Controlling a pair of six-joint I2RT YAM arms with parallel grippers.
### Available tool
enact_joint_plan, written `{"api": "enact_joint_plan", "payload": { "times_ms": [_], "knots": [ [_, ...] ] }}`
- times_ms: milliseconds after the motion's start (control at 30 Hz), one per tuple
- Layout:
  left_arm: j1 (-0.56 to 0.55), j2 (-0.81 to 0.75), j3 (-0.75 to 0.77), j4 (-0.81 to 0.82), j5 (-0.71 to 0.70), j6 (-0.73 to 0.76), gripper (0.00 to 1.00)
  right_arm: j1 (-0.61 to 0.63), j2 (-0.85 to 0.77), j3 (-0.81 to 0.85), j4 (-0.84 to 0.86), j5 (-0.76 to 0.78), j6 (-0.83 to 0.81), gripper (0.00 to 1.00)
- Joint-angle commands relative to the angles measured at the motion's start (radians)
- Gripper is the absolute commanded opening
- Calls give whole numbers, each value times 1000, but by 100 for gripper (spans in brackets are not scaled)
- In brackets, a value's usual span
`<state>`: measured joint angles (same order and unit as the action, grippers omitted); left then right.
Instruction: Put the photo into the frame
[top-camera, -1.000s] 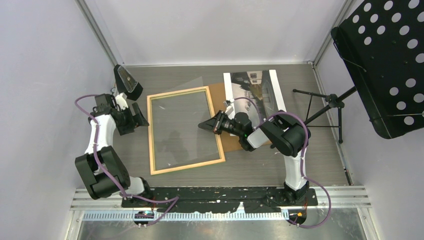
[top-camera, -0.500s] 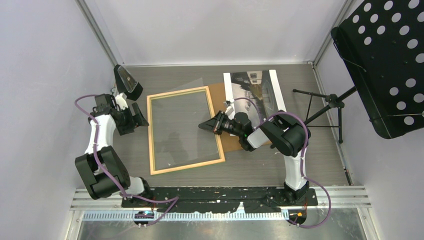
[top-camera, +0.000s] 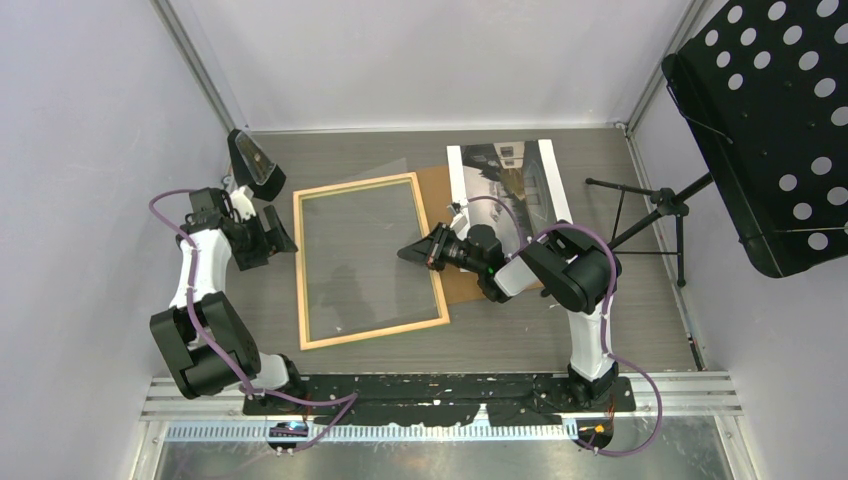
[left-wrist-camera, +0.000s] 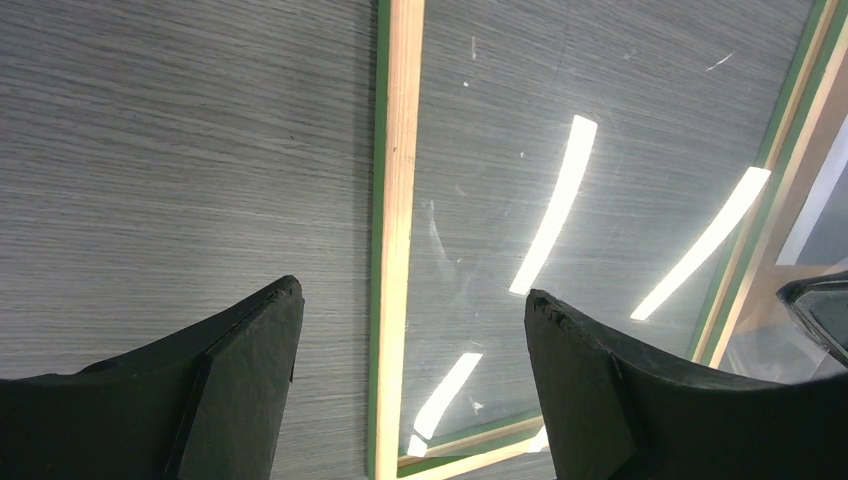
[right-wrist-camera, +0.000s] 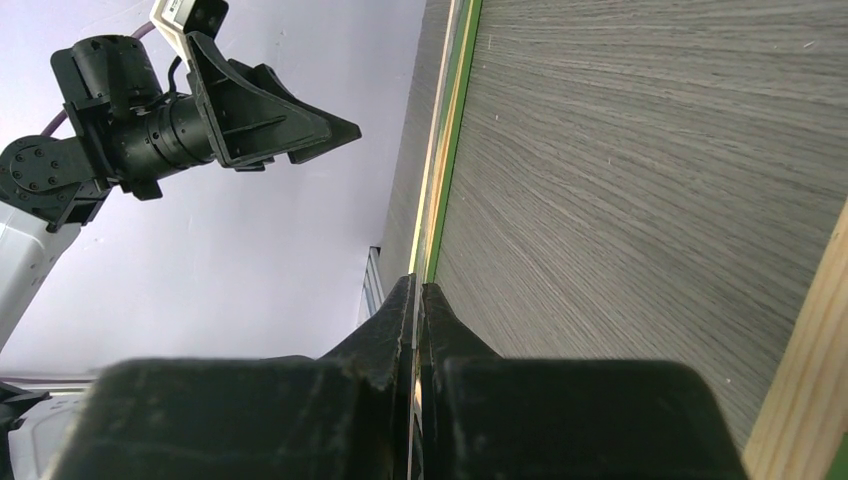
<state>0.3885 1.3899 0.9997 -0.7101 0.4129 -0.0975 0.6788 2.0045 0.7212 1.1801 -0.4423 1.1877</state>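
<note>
The frame (top-camera: 300, 270) lies flat on the grey table with its light wood back up and green showing along its edges. It also shows in the left wrist view (left-wrist-camera: 398, 200). A clear sheet (top-camera: 365, 260) is held over it. My right gripper (top-camera: 405, 252) is at the frame's right rail, shut on the thin edge of the clear sheet (right-wrist-camera: 415, 285). My left gripper (top-camera: 270, 200) is open and empty, just left of the frame's left rail (left-wrist-camera: 412, 292). The photo (top-camera: 505, 185) lies at the back right, partly under my right arm, on the brown backing sheet (top-camera: 432, 190).
A black perforated music stand (top-camera: 770, 120) on a tripod (top-camera: 650, 210) stands at the right wall. Grey walls close in the table on three sides. The arm bases sit on a rail (top-camera: 440, 385) at the near edge.
Almost nothing. Both arms hold their places; only the reflections on the clear sheet over the frame have shifted slightly.
</note>
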Motion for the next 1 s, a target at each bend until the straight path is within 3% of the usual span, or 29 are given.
{"api": "enact_joint_plan", "payload": {
  "times_ms": [0,967],
  "knots": [
    [9,-14,-3,21,17,7,80,13,-45,0,32,-6,-19,6],
    [10,-18,-4,21,16,7,80,13,-54,-6,-24,1,-30,6]
  ]
}}
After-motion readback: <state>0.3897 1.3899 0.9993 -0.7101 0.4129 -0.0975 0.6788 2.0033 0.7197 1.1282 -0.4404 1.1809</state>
